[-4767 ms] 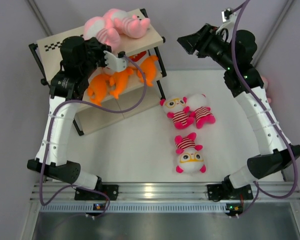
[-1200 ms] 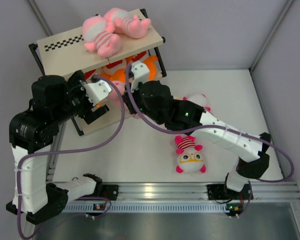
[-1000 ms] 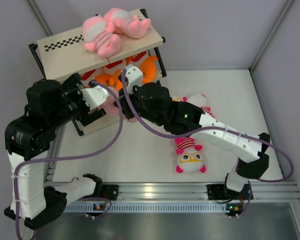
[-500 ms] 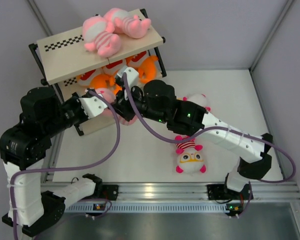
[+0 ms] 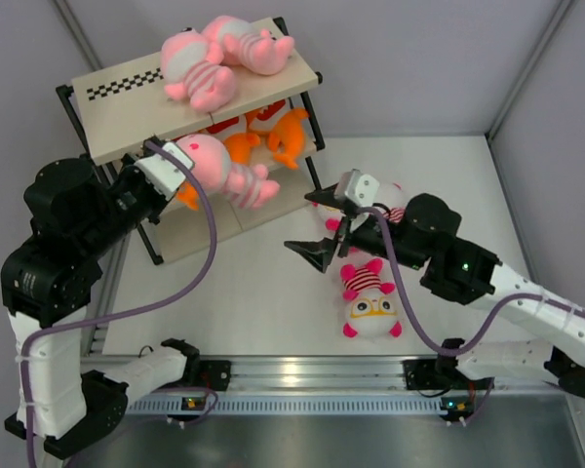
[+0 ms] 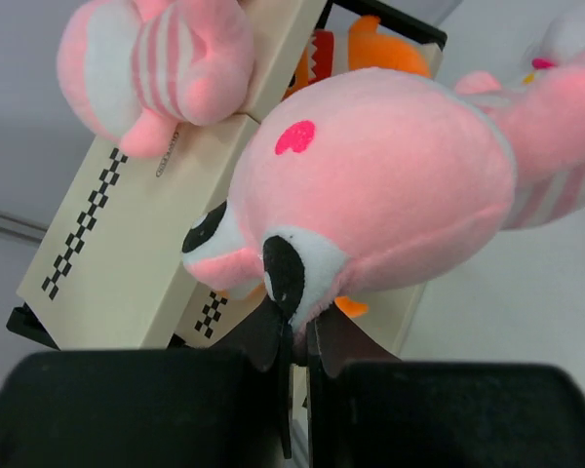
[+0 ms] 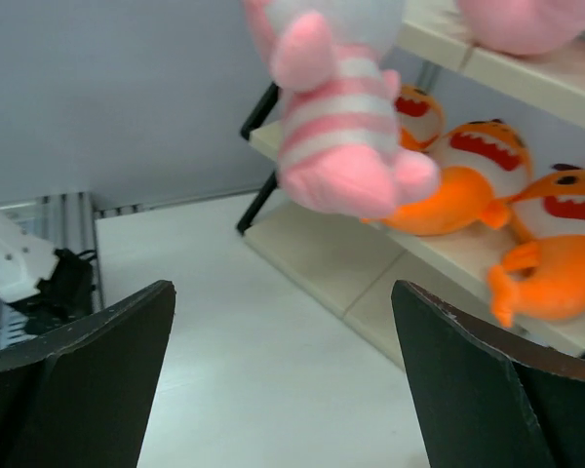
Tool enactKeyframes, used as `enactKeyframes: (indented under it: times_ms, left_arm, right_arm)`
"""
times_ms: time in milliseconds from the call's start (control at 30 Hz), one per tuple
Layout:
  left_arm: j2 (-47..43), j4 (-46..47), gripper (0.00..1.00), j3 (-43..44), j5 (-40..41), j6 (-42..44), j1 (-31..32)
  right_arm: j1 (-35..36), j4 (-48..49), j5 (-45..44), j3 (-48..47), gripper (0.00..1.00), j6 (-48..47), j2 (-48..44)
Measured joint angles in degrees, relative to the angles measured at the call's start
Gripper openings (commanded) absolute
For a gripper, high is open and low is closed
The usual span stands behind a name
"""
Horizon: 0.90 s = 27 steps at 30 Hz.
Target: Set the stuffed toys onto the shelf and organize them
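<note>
Left pincer (image 6: pixel 294 336) high, pinched tight; right pincer (image 5: pixel 317 226) also high, gaping wide.

Top camera looked down on whole table (image 5: pixel 263 292) from near edge. Left wrist camera sat close behind pink toy (image 6: pixel 370 185); right wrist camera faced shelf (image 7: pixel 322 263) from farther off. All three shared both.

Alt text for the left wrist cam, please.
The left tool pinches a pink plush toy by its face, the toy filling most of the frame. Behind it stands the shelf, a second pink toy on its top board and orange toys on the tier below.
</note>
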<state>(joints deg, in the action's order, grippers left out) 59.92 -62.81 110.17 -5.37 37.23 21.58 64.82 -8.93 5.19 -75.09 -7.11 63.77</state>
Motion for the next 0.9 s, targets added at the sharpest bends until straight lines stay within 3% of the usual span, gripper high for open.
enactKeyframes:
  times_ms: [200, 467, 700, 833, 900]
  left_arm:
    - [0.2, 2.6, 0.00, 4.0, -1.7, -8.5, 0.0]
    - [-3.4, 3.5, 0.00, 4.4, -7.1, -15.1, -1.6]
    - [-4.9, 3.7, 0.00, 3.5, -10.3, -17.5, -3.3]
    - [-4.9, 3.7, 0.00, 3.5, -11.0, -18.3, -3.8]
    - [-4.9, 3.7, 0.00, 3.5, -10.9, -18.6, -3.9]
  right_arm:
    - [-3.1, 7.8, 1.0, 8.7, 0.93, -10.0, -7.1]
    - [-3.1, 15.0, 5.1, 5.3, 0.93, -23.3, -1.3]
    - [-3.1, 18.1, 9.6, 1.0, 0.91, -26.8, 3.3]
    - [-3.1, 19.3, 11.6, -1.7, 0.78, -26.3, 6.0]
    - [-3.1, 19.7, 12.7, -2.2, 0.63, -25.6, 6.8]
